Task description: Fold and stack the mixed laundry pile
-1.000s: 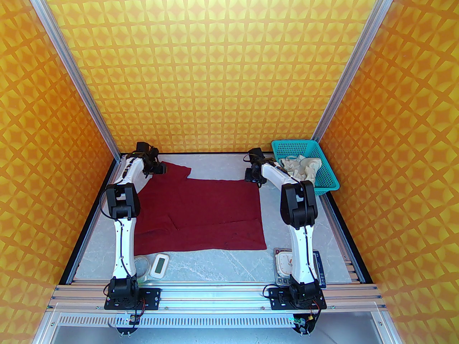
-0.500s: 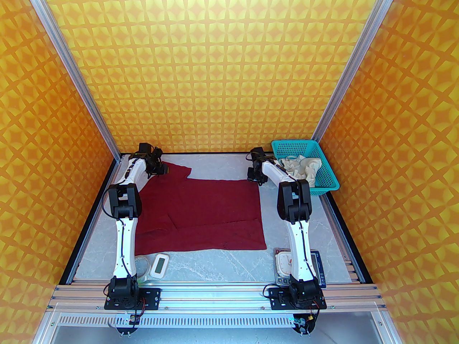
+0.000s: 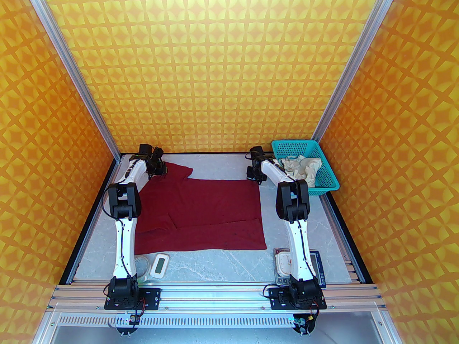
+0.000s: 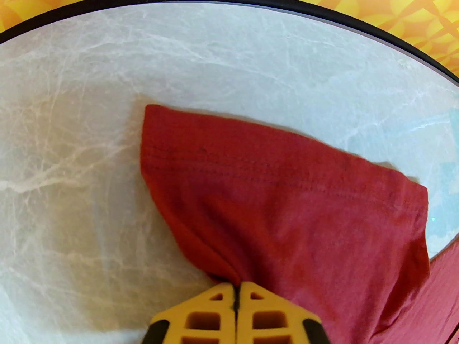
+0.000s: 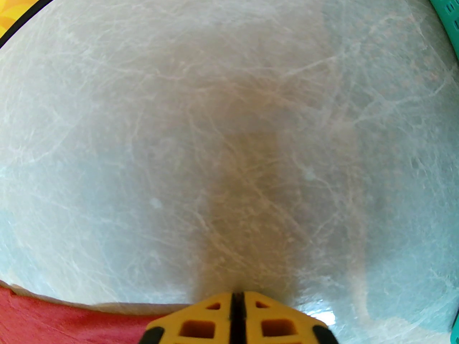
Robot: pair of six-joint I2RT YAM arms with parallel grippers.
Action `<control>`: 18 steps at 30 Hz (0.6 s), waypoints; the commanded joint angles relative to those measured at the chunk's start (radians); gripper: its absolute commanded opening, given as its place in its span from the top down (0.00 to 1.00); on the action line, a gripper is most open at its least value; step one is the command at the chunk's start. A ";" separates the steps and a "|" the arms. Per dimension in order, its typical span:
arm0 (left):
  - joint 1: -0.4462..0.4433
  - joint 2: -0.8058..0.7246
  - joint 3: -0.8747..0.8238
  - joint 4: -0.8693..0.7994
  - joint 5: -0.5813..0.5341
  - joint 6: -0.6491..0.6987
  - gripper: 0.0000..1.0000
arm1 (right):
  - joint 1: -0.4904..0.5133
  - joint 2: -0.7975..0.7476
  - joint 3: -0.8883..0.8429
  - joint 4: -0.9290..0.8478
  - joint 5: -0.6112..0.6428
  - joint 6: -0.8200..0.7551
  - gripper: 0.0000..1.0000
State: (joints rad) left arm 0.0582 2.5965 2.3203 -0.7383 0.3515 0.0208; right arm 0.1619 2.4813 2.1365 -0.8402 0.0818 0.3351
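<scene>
The dark red shirt (image 3: 200, 210) lies spread flat on the marble table (image 3: 222, 260). My left gripper (image 3: 159, 169) is at the shirt's far left sleeve. In the left wrist view it (image 4: 236, 289) is shut on a bunched fold of that sleeve (image 4: 287, 199). My right gripper (image 3: 255, 176) is at the shirt's far right corner. In the right wrist view it (image 5: 236, 297) is shut, and the shirt's edge (image 5: 53, 317) runs up to its left finger. I cannot tell whether cloth is caught there. The cream-white shorts (image 3: 301, 167) lie crumpled in the basket.
The teal mesh basket (image 3: 324, 181) stands at the far right corner, close beside the right arm; its rim (image 5: 443, 2) shows in the right wrist view. A white digital device (image 3: 160, 264) and a digital scale (image 3: 285, 263) sit near the front edge.
Both grippers have closed. The left one moved slightly to the right and now pinches the sleeve. The right one shifted a little farther back.
</scene>
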 commanded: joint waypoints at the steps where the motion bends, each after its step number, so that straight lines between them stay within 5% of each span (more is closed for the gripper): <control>1: 0.011 -0.100 -0.029 0.040 0.024 0.016 1.00 | 0.000 -0.038 -0.027 -0.008 0.002 -0.008 0.93; 5: 0.017 -0.145 -0.082 0.065 0.032 0.011 1.00 | 0.001 -0.066 -0.057 0.000 0.006 -0.018 1.00; 18: 0.037 -0.210 -0.196 0.070 0.033 0.034 1.00 | 0.001 -0.106 -0.112 0.019 0.005 -0.025 1.00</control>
State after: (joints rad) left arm 0.0860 2.4222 2.1548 -0.6727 0.3634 0.0338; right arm 0.1619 2.4191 2.0369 -0.8257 0.0818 0.3195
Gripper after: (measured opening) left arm 0.037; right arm 0.056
